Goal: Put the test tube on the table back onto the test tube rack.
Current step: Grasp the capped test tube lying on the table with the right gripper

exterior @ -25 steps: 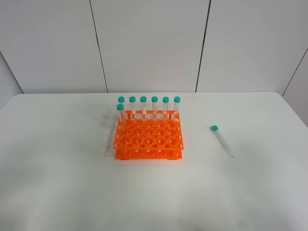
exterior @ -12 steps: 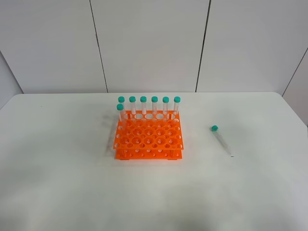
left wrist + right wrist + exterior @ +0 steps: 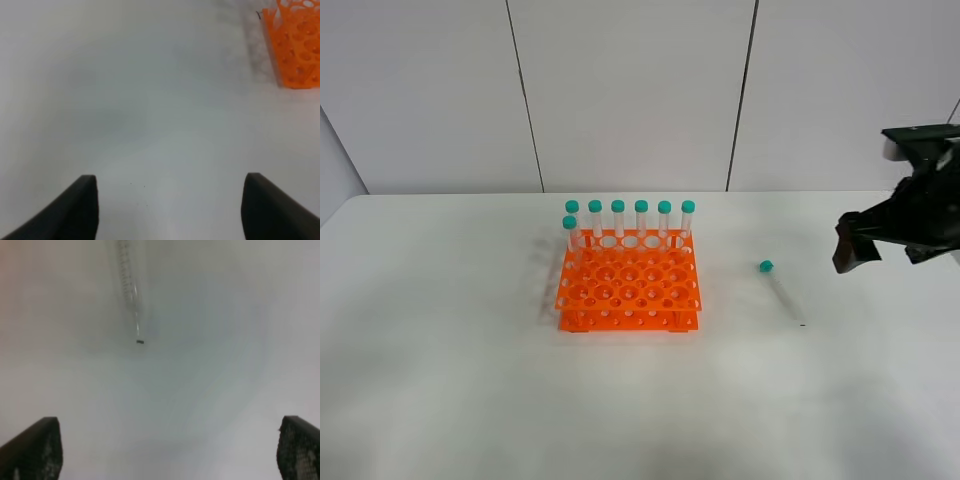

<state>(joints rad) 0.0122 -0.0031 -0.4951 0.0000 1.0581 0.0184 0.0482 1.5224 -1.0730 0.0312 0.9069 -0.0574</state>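
The test tube (image 3: 782,292) lies flat on the white table (image 3: 470,380), right of the orange test tube rack (image 3: 628,321), its teal cap toward the back. My right gripper (image 3: 850,252) hovers to the right of the tube, apart from it. In the right wrist view the gripper (image 3: 167,455) is open and empty, and the tube's pointed end (image 3: 129,287) lies ahead of the fingers. My left gripper (image 3: 170,220) is open over bare table, with a corner of the rack (image 3: 297,45) off to one side. The exterior view does not show the left arm.
Several capped tubes (image 3: 641,222) stand upright along the rack's back row, with one more at the left of the second row. Grey wall panels (image 3: 630,90) rise behind the table's far edge.
My right arm has come into the exterior view from the right edge, where nothing showed before. The tube and the rack have not moved.
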